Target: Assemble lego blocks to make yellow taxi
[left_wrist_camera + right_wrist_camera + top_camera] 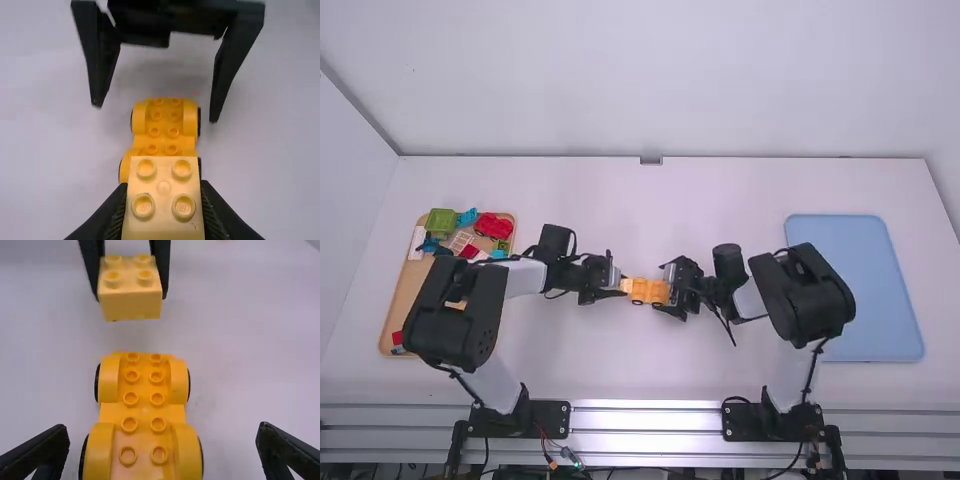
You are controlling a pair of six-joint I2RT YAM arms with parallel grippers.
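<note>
The yellow-orange wheeled car base [648,291] lies mid-table between my left gripper [616,284] and my right gripper [670,290]. In the left wrist view, my left gripper [164,200] is shut on a light yellow square block [163,220] with four studs, raised over the near end of the car base [162,132]. From the right wrist view, that block [131,302] hangs beyond the far end of the car base [144,412], not touching it. My right gripper [162,442] is open, its fingers spread on both sides of the base with gaps.
A wooden tray [398,310] at the left holds several green, blue and red blocks and pieces, partly covered by the left arm. A light blue tray [870,290] lies at the right, beside the right arm.
</note>
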